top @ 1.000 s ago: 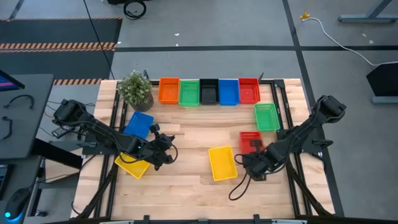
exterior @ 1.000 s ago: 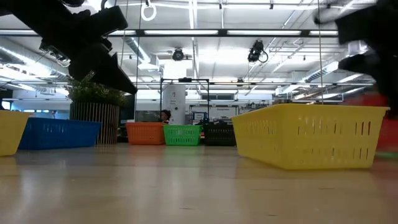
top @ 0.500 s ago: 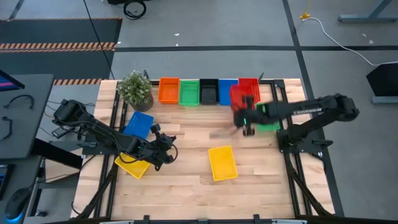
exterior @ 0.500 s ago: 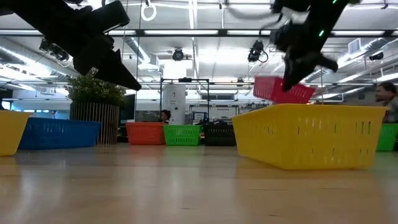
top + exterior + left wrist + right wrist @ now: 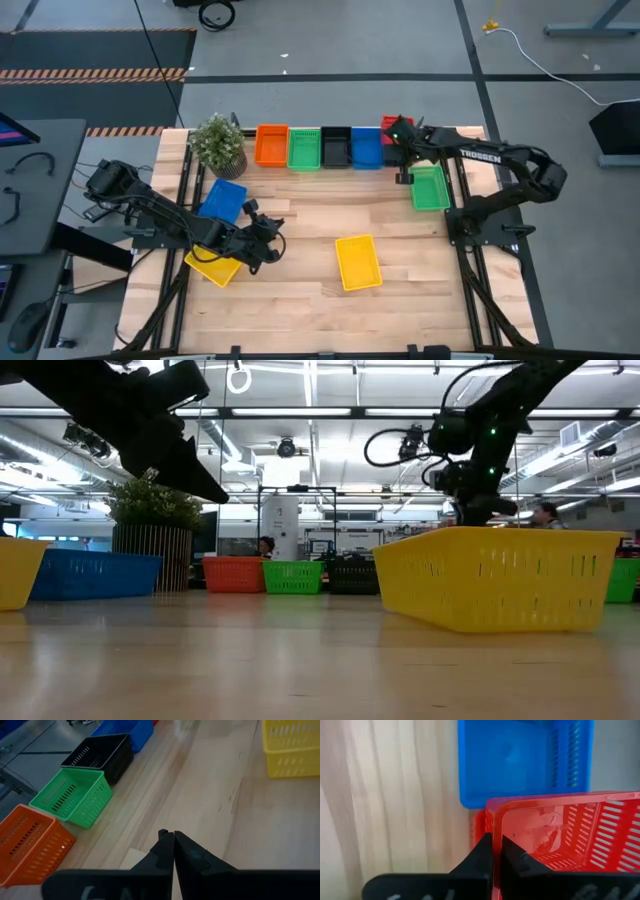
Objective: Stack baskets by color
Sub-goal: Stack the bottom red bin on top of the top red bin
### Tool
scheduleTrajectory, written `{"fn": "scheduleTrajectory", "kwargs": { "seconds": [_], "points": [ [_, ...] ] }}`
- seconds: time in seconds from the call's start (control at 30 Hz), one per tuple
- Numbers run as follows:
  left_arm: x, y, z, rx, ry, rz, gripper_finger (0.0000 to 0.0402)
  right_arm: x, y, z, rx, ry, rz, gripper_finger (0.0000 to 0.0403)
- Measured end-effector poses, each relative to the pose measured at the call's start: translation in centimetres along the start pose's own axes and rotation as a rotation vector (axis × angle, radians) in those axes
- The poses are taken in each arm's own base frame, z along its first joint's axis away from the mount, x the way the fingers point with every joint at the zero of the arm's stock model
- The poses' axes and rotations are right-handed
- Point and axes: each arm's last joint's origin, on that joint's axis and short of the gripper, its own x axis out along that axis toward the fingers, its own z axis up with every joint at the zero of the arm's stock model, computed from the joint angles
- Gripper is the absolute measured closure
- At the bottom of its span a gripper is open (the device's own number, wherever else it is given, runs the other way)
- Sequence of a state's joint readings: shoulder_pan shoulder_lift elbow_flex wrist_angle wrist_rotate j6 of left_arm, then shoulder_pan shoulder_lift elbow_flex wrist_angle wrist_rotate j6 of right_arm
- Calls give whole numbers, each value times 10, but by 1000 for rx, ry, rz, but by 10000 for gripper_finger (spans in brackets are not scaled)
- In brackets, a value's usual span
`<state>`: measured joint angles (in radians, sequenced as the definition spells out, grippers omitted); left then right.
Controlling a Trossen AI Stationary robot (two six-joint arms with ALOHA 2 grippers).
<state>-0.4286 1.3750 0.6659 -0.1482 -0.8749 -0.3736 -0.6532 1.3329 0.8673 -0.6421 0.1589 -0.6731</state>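
Observation:
My right gripper [image 5: 398, 138] is at the right end of the far row, shut on a red basket [image 5: 560, 835] that it holds over a second red basket [image 5: 477, 827]. The row holds orange [image 5: 271, 145], green [image 5: 304, 149], black [image 5: 335, 147] and blue [image 5: 366, 147] baskets. A green basket [image 5: 430, 187], a yellow one [image 5: 357, 262], a blue one [image 5: 222, 200] and another yellow one [image 5: 212, 266] rest with their bottoms on the table. My left gripper [image 5: 173, 840] hangs shut above the table, near the left yellow basket, and holds nothing. My right gripper pinches the rim of one side wall [image 5: 496, 827] of the red basket, with one finger inside the basket and one outside. The fingers slant down from the table's right side. The basket's open side faces up. I cannot tell whether it rests in the red basket below.
A potted plant [image 5: 218, 143] stands at the far left, beside the orange basket. Bare wood [image 5: 300, 210] lies in the table's middle, between the two arms. In the low view, the yellow basket [image 5: 495, 580] stands in front of the far row's right end.
My right gripper has lifted the red basket off the table's right side. It has swung the basket toward the far edge, to the right end of the row beside the blue basket.

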Motion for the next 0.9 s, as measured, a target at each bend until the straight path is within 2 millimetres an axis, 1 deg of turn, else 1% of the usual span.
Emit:
{"fn": "scheduleTrajectory", "kwargs": {
  "seconds": [0.23, 0.43, 0.53, 0.7, 0.8, 0.9],
  "points": [
    [0, -1, 2, -18, -14, -5, 394, 19, -2, -2, 4, 84, 5, 383],
    [0, -1, 2, -18, -15, -5, 384, 22, -3, -4, -5, 156, -59, 357],
    [0, -1, 2, -18, -15, -6, 384, 17, -4, -6, -5, 171, -80, 336],
    [0, -1, 2, -17, -15, -6, 394, 3, -2, -6, 9, 140, -94, 302],
    [0, -1, 2, -18, -15, -6, 393, -6, 0, -6, 14, 105, -94, 294],
    [0, -1, 2, -20, -15, -6, 385, -13, 1, -6, 37, 19, -28, 296]
  ]
}}
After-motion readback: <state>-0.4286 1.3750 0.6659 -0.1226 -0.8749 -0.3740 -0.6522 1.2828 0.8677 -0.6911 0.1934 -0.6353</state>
